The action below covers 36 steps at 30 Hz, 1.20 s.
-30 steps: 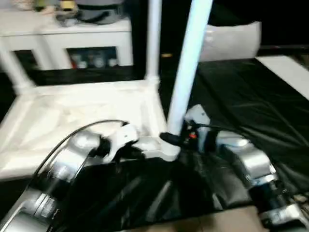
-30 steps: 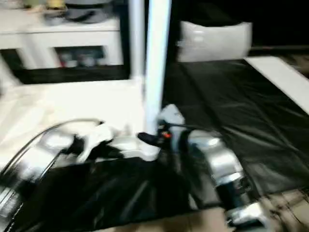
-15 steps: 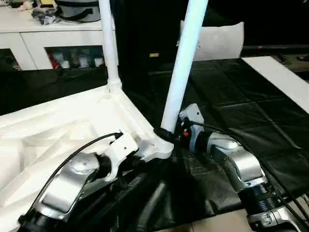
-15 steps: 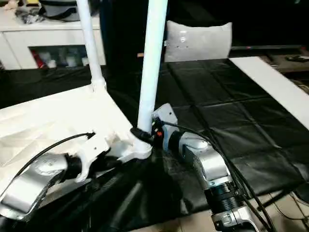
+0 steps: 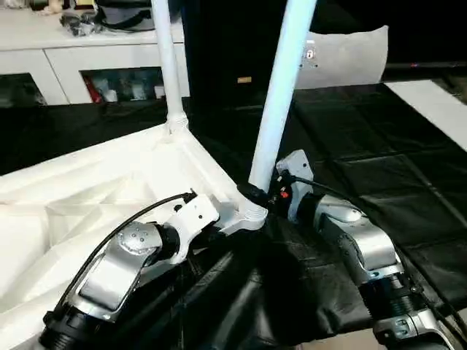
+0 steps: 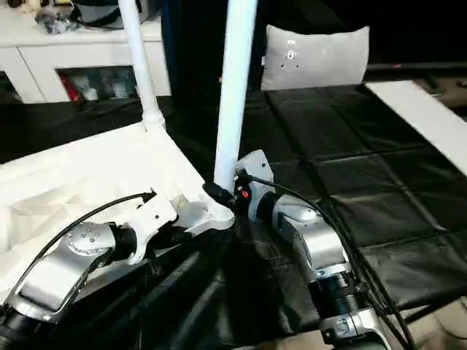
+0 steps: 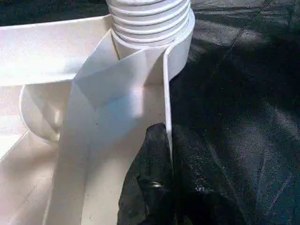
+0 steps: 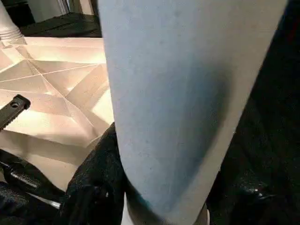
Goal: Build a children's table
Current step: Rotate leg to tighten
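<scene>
Two white legs stand up from the overturned tabletop (image 5: 109, 182), which lies ribbed side up on a black sheet (image 5: 379, 160). One far leg (image 5: 166, 58) is seated in a back corner. The near leg (image 5: 281, 95) rises from the corner socket (image 5: 252, 211) closest to the robot.

The right pincer (image 5: 255, 195) is clamped around the base of this near leg, just above the socket, its black fingers wrapped about the tube. That grip probably serves to twist or steady the leg as it seats. The left pincer (image 7: 164, 187) is closed, pinching the thin side wall of the tabletop just beside the same corner, likely bracing the top so it does not turn with the leg.

From the head, both silver forearms reach in toward the corner, with a grey cushion (image 5: 343, 55) and a white shelf unit (image 5: 80, 55) behind. The left wrist view adds what the head cannot see: a ridged collar at the leg's foot, above the corner, like the one at the seated far leg. The right wrist view shows the ribbed underside (image 8: 51, 89) behind the leg.
</scene>
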Available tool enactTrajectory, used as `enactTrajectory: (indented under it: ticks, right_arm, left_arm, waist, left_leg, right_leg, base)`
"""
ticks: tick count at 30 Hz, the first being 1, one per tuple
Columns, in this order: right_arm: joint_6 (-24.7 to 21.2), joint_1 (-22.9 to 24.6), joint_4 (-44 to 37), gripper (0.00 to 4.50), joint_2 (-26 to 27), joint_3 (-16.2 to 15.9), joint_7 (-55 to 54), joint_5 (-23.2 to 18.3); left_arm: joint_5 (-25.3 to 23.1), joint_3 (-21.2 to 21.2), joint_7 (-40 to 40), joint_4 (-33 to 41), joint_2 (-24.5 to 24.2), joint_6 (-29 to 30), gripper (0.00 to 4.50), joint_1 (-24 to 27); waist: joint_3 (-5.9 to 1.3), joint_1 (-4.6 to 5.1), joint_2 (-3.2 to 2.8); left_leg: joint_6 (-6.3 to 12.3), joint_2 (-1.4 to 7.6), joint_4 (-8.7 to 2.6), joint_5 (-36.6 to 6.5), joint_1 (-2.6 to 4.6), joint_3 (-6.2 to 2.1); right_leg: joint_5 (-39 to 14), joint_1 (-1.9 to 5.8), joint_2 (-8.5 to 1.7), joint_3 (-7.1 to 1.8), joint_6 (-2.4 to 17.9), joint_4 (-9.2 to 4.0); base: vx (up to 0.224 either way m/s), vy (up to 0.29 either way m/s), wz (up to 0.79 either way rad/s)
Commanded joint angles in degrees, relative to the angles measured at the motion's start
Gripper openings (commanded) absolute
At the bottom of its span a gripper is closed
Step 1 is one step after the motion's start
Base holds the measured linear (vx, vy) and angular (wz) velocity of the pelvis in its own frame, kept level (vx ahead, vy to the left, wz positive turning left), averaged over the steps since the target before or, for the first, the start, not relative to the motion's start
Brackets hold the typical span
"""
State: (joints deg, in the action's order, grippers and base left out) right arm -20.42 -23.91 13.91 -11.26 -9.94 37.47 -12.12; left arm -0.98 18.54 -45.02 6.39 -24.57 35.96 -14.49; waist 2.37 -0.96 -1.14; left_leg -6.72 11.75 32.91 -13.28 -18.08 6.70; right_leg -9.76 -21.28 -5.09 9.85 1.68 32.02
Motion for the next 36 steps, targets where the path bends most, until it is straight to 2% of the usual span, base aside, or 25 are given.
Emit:
enactTrajectory:
  ticks: [1, 4, 6, 8, 9, 11, 12, 14, 16, 19, 21, 23, 26, 28, 31, 35, 36]
  right_arm:
    - [-2.88, 3.15, 7.92, 1.87, -0.23, -1.72, -2.17, 3.14]
    - [-1.75, 3.04, 8.35, 1.87, 0.07, -1.55, -2.19, 3.00]
    - [-1.47, 3.13, 8.30, 2.43, 0.17, -1.47, -2.23, 2.99]
    - [-0.98, 3.23, 8.35, 2.60, 0.10, -1.51, -2.11, 3.19]
    - [-0.68, 3.27, 8.45, 2.66, -0.01, -1.58, -1.86, 3.29]
    - [-1.17, 3.64, 8.00, 2.78, -0.16, -0.80, -0.73, 2.02]
    - [-1.81, 3.87, 7.53, 3.02, -0.29, -0.51, -0.11, 1.34]
    - [-1.45, 4.27, 6.91, 3.08, -1.09, -0.91, 0.80, 1.64]
    - [-1.08, 4.73, 6.43, 3.27, -1.66, -0.77, 1.11, 1.77]
    - [-0.34, 5.79, 5.28, 3.55, -2.81, -0.35, 2.75, 1.09]
    - [0.51, 6.70, 4.09, 3.85, -3.87, -0.29, 4.29, 0.69]
    - [0.61, 7.29, 3.10, 3.85, -4.67, 0.11, 5.41, 0.23]
    - [1.10, 8.20, 1.52, 4.25, -6.61, 0.79, 7.35, -0.39]
    - [1.42, 8.54, 0.91, 4.37, -7.38, 1.02, 8.37, -0.65]
    - [6.03, 9.37, -0.76, 4.48, -10.55, 1.99, 12.59, -1.18]
    - [8.96, 8.77, -0.15, 4.48, -11.99, 2.91, 13.58, -0.74]
    - [11.20, 8.00, 0.47, 4.48, -13.09, 3.13, 14.25, -0.04]
  left_arm:
    - [0.33, -0.16, -0.40, 0.70, -0.26, -1.04, 0.00, -0.82]
    - [0.49, -0.27, -0.30, 0.12, -0.32, -1.50, 0.00, -0.91]
    - [0.47, -0.35, -0.27, -0.28, -0.41, -1.90, 0.00, -0.97]
    - [0.50, -0.44, -0.25, -0.83, -0.56, -2.47, 0.00, -1.08]
    - [0.52, -0.47, -0.24, -1.11, -0.67, -2.77, 0.00, -1.14]
    - [0.56, -0.50, -0.25, -1.54, -0.92, -3.23, 0.00, -1.29]
    - [0.57, -0.48, -0.33, -1.60, -1.00, -3.34, 0.00, -1.30]
    - [0.65, -0.47, -0.42, -1.65, -1.09, -3.46, 0.00, -1.30]
    - [0.74, -0.44, -0.54, -1.78, -1.17, -3.66, 0.00, -1.35]
    - [0.79, -0.39, -0.69, -2.42, -1.18, -4.17, 0.00, -1.64]
    - [0.91, -0.27, -0.73, -2.95, -1.29, -4.70, 0.00, -1.82]
    - [1.02, -0.16, -0.90, -3.22, -1.43, -5.02, 0.00, -1.92]
    - [1.05, 0.11, -1.38, -3.60, -1.65, -5.57, 0.00, -2.05]
    - [1.10, 0.21, -1.55, -3.73, -1.73, -5.75, 0.00, -2.10]
    - [1.33, 0.88, -2.96, -5.01, -2.19, -6.84, 0.00, -2.46]
    - [1.44, 1.78, -4.33, -6.28, -2.64, -8.43, 0.00, -2.82]
    - [1.44, 2.53, -5.66, -7.15, -2.98, -9.88, 0.00, -3.15]
  waist:
    - [-1.74, -0.44, -0.49]
    - [-1.82, -0.34, -0.36]
    - [-1.84, -0.37, -0.49]
    - [-1.90, -0.41, -0.59]
    - [-2.11, -0.56, -0.55]
    - [-2.26, -0.93, -0.34]
    - [-2.29, -1.11, -0.40]
    - [-2.45, -1.36, -0.50]
    - [-2.77, -1.61, -0.27]
    - [-2.85, -2.06, -0.28]
    - [-2.74, -2.33, -0.20]
    - [-2.81, -2.64, -0.07]
    - [-2.86, -2.80, 0.05]
    - [-2.98, -2.73, 0.36]
    - [-3.11, -3.08, 0.42]
    - [-2.99, -3.11, 0.39]
    - [-3.00, -3.17, 0.19]
  left_leg:
    - [2.07, 1.09, -4.57, -17.27, -1.52, 0.29]
    - [1.98, 1.15, -4.64, -17.46, -1.56, 0.21]
    - [2.05, 1.19, -4.70, -17.32, -1.60, 0.19]
    - [2.08, 1.13, -4.65, -17.27, -1.53, 0.26]
    - [2.06, 1.14, -4.53, -16.47, -1.45, 0.32]
    - [2.34, 1.27, -4.70, -14.33, -1.94, 0.32]
    - [2.59, 1.29, -4.62, -13.04, -1.83, 0.51]
    - [2.74, 1.39, -4.51, -11.03, -1.78, 0.69]
    - [3.07, 1.38, -4.27, -7.96, -1.93, 1.00]
    - [3.81, 1.39, -4.01, -5.56, -1.88, 1.32]
    - [4.06, 1.32, -4.02, -5.74, -1.83, 1.46]
    - [4.25, 1.30, -3.96, -5.83, -1.77, 1.57]
    - [4.35, 1.34, -3.93, -5.18, -1.86, 1.58]
    - [4.67, 1.16, -3.80, -4.42, -2.13, 1.69]
    - [5.58, 1.09, -3.37, -3.82, -2.06, 1.99]
    - [5.81, 1.02, -3.30, -4.76, -1.98, 2.14]
    - [5.84, 0.99, -3.28, -5.01, -1.95, 2.12]
  right_leg:
    - [-29.62, 2.17, -4.17, -3.84, 3.76, -5.17]
    - [-28.94, 2.17, -4.02, -3.80, 3.48, -5.14]
    - [-28.04, 2.13, -3.99, -3.89, 3.74, -5.01]
    - [-27.80, 2.06, -3.97, -3.94, 4.06, -5.02]
    - [-26.84, 2.09, -3.99, -4.04, 4.51, -4.88]
    - [-24.05, 2.53, -3.90, -4.19, 4.91, -4.38]
    - [-22.35, 2.33, -3.85, -4.39, 5.49, -4.17]
    - [-19.68, 2.41, -3.77, -4.56, 6.62, -3.79]
    - [-15.72, 2.62, -3.75, -4.73, 7.78, -3.26]
    - [-13.45, 2.66, -3.77, -4.87, 8.80, -2.95]
    - [-14.83, 2.64, -3.68, -4.80, 8.40, -3.09]
    - [-15.97, 2.63, -3.75, -4.85, 7.82, -3.26]
    - [-15.91, 2.66, -3.67, -4.86, 7.70, -3.14]
    - [-15.78, 2.82, -3.57, -4.89, 7.52, -2.94]
    - [-15.89, 2.38, -3.54, -5.08, 7.47, -2.88]
    - [-16.96, 2.14, -3.41, -5.02, 7.71, -2.99]
    - [-17.42, 2.09, -3.41, -4.98, 7.62, -3.08]
  base:
    - [0.000, 0.000, 0.00]
    - [0.000, 0.000, 0.00]
    - [0.000, 0.000, 0.00]
    - [0.000, 0.000, 0.00]
    - [0.000, 0.000, 0.00]
    - [0.000, 0.000, 0.00]
    - [0.000, 0.000, 0.00]
    - [0.000, 0.000, 0.00]
    - [0.000, 0.000, 0.00]
    - [0.000, 0.000, 0.00]
    - [0.000, 0.000, 0.00]
    - [0.000, 0.000, 0.00]
    - [0.000, 0.000, 0.00]
    - [0.000, 0.000, 0.00]
    - [0.000, 0.000, 0.00]
    - [0.000, 0.000, 0.00]
    - [0.000, 0.000, 0.00]
